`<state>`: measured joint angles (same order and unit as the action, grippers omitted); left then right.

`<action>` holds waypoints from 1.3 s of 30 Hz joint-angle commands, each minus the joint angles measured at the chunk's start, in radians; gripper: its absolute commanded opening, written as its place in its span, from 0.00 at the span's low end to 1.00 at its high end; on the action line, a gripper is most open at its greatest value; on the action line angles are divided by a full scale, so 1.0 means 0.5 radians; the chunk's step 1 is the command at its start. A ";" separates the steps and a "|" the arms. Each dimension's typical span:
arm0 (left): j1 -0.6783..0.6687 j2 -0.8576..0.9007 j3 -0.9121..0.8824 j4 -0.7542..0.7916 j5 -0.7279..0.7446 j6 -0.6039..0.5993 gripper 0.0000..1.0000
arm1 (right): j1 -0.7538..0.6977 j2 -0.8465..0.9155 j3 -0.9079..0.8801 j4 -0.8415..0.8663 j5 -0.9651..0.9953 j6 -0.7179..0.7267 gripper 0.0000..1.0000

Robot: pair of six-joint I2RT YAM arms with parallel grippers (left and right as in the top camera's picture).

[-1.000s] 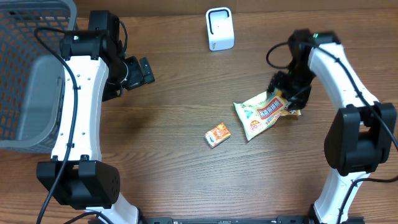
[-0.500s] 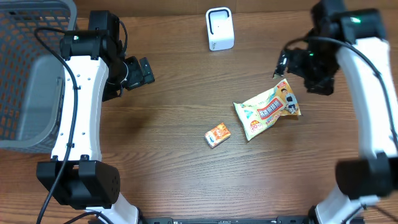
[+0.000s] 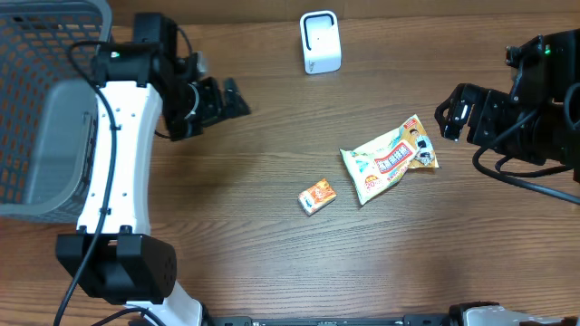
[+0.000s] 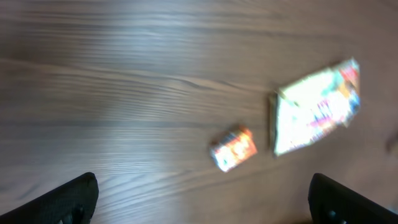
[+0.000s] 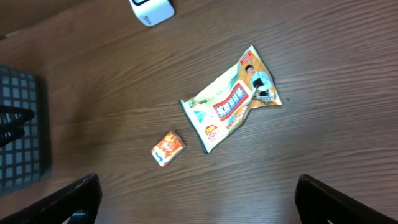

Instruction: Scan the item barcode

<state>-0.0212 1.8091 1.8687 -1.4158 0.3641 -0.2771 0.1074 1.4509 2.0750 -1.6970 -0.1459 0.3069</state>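
The snack packet (image 3: 390,161) is seen lying flat on the wooden table (image 3: 272,263), right of centre, printed side up, w/ one corner pointed toward the far right. It is touched by neither gripper. A small orange box (image 3: 317,196) is laid just beside it, to the near left, separated from the packet by a narrow strip of bare wood. The white scanner (image 3: 320,42) is stood at the far edge, approx. mid-table, well apart from both items. Whether a barcode faces up on either item cannot be told, as the print is too small.

The right gripper (image 3: 448,116) is held above the table, off to the right of the packet, w/ jaws spread wide & nothing between them. In the right wrist view its dark fingers (image 5: 71,199) are seen only at the bottom corners, far apart. The packet, box & scanner are all framed between them from well above.

The left gripper (image 3: 237,98) is likewise spread fully & empty. It is raised over the far-left part of the table, beside the grey mesh basket (image 3: 36,54), and is pointed toward the centre. The left wrist pic is blurred. The fingertips (image 4: 74,199) are shown at the bottom corners, w/ box & packet recognisable on the wood beyond, but no detail can be read there.
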 commanded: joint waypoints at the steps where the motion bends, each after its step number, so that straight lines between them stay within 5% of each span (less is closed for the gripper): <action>1: -0.190 0.021 -0.070 0.025 0.247 0.241 1.00 | 0.009 -0.018 0.026 0.006 0.096 -0.054 1.00; 13: -0.726 0.034 -0.526 0.652 0.247 -0.040 1.00 | 0.009 -0.003 0.026 0.008 0.097 -0.054 1.00; 26: -0.842 0.115 -0.951 1.577 0.307 -0.272 1.00 | 0.009 -0.003 0.026 0.008 0.095 -0.053 1.00; 39: -0.953 0.535 -0.952 2.049 0.372 -0.645 1.00 | 0.009 -0.003 0.026 0.008 0.095 -0.046 1.00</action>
<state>-0.4671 2.0605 1.3983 -0.4042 0.5365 -0.5243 0.1070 1.4513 2.0750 -1.6962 -0.1036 0.2878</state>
